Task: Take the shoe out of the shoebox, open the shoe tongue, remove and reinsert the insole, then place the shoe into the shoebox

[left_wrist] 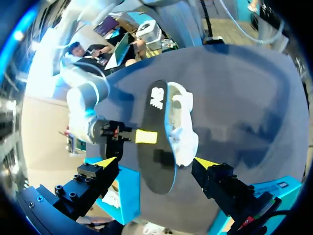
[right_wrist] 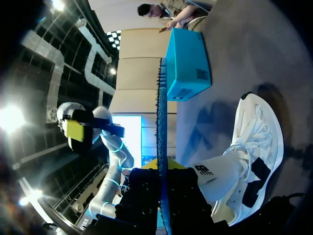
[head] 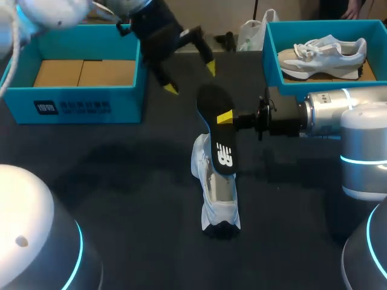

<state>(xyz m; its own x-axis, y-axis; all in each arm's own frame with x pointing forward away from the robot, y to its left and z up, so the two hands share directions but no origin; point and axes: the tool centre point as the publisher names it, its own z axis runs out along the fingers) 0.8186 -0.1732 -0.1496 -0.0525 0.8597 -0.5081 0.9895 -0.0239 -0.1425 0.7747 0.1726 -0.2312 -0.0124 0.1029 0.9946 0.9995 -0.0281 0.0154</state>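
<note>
Head view, middle of the dark table (head: 121,181): right gripper (head: 224,118) in from the side, fingers closed narrow on the black insole (head: 222,156), one yellow fingertip flat against its upper face. Held tilted up off the table, one end past the fingers toward the left gripper (head: 190,78), the printed end below them and overlapping the mouth of the white shoe (head: 219,202); cannot tell whether actually inside it. Just beneath the right fingers, that shoe on the table, outside both boxes, dark heel pointing away from the left gripper. Left fingers spread wide, gripping nothing, poised above the insole's far end without touching it. Left wrist view: insole and shoe side by side ahead of the spread fingertips (left_wrist: 105,160), the other arm's yellow tip pressed on the insole. Right wrist view: insole edge-on, rising straight out from between the fingers, shoe beside them with laces and tongue showing. Behind the left fingers, a blue shoebox (head: 78,107), only its cardboard floor inside. Beyond the right arm, a second blue box (head: 269,51) with a second shoe (head: 323,54) in it.
</note>
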